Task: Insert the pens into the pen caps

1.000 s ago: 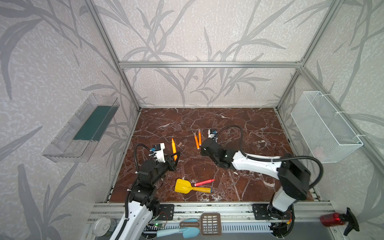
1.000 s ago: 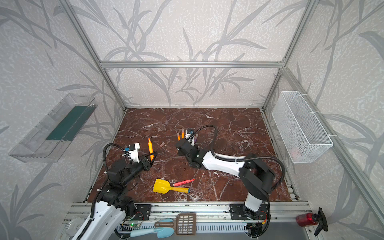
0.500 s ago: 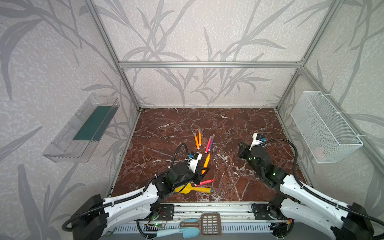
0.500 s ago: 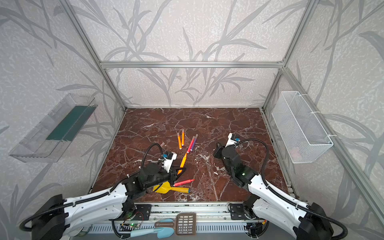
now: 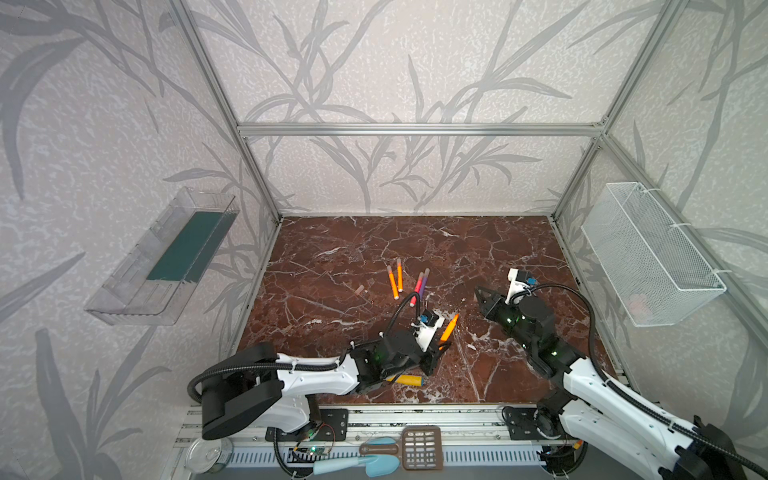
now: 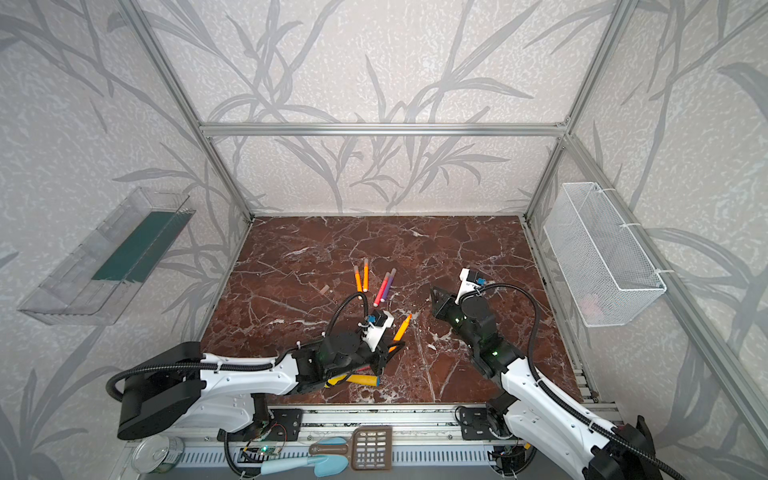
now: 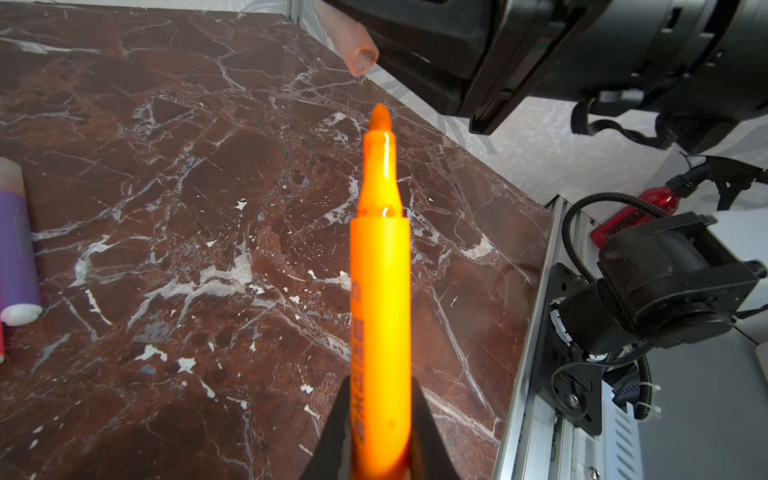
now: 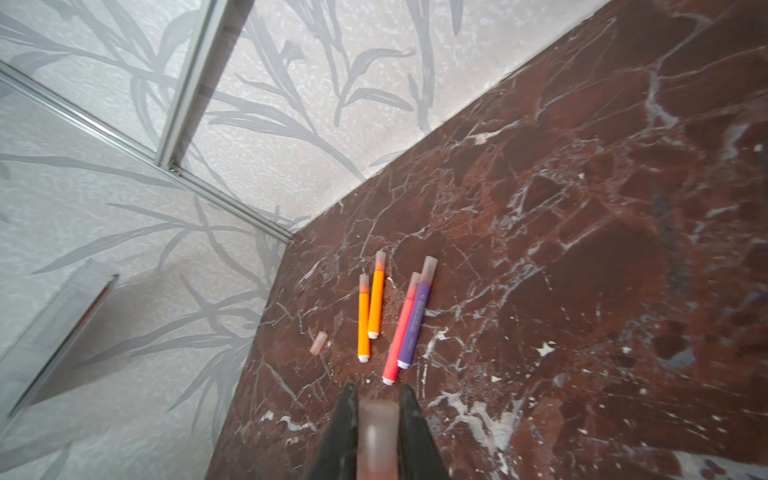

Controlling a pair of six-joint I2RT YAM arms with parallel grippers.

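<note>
Left gripper [image 7: 380,386]: my jaws are narrow, clamped on the lower barrel of an orange pen [image 7: 380,270]. Its bare tip points away from me and the pen is raised off the marble table [image 7: 166,208]. Right gripper [image 8: 378,395]: my jaws are narrow, clamped on one pale pen cap [image 8: 377,436]. In the left wrist view the cap's open mouth faces the pen tip, near but with a clear gap, not touching. Further out, mid-table, four pens lie flat. There are two orange pens [image 8: 363,316] side by side, then a pink-red pen [image 8: 399,332] against a purple pen [image 8: 415,320]. Each of the four has a pale cap over its tip end. A loose cap [image 8: 318,343] lies just beside the orange pair, apart from it. At the front edge a yellow shovel [image 5: 405,379] lies partly hidden under my left arm.
</note>
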